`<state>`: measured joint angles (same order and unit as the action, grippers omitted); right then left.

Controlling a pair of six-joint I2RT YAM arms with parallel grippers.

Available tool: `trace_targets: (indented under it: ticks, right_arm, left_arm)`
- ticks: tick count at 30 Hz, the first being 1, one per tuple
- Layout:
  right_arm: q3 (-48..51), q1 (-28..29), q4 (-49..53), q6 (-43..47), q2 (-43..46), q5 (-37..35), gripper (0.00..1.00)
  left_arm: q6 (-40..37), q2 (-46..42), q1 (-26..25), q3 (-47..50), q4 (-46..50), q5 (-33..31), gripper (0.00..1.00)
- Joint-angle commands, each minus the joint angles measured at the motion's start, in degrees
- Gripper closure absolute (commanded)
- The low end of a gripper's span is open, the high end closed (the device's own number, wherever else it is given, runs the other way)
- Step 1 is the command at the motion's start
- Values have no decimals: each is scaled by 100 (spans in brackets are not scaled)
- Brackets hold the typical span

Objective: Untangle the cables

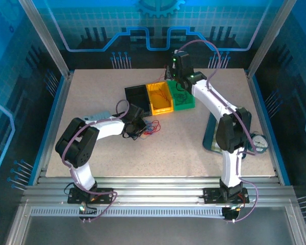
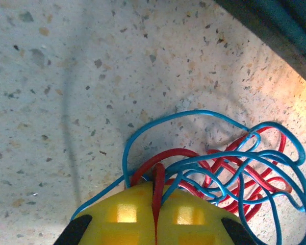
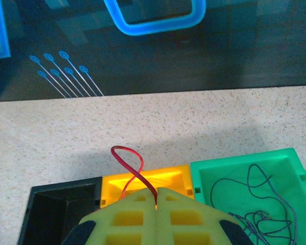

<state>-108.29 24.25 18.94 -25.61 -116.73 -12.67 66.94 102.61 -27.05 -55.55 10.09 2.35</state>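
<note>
A tangle of red wire [image 2: 166, 154] and blue wire [image 2: 194, 115] lies on the speckled table, right of my left gripper [image 1: 135, 127]. In the left wrist view my left gripper [image 2: 157, 190] is shut on a red strand at the tangle's edge. My right gripper [image 1: 174, 76] hovers over the bins; in its wrist view the right gripper [image 3: 156, 193] is shut on a red wire loop [image 3: 126, 153] that rises above the yellow bin [image 3: 143, 178]. A dark green-black wire [image 3: 255, 204] lies bunched in the green bin [image 3: 245, 162].
The black bin [image 1: 137, 94], yellow bin [image 1: 160, 98] and green bin [image 1: 182, 99] stand in a row at the table's back middle. A teal tray [image 1: 212, 138] and a round dial [image 1: 259, 142] sit at the right edge. A small grey device [image 1: 97, 117] lies by the left arm.
</note>
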Motion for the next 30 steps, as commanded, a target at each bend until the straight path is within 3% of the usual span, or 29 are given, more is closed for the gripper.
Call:
trace_targets:
  ticks: [1,12,30]
  right_arm:
    - [-333,-50,383,89,-328,-341,100]
    - [-585,172,866,680,-764,-781,100]
    - [28,544,1301,631,-868,-64,100]
  left_arm:
    - [-223,207,-13,12,813,-143,100]
    - [-266,394,-10,-148,844,-76,100]
    - [-335,506,-9,-229,833,-15,100]
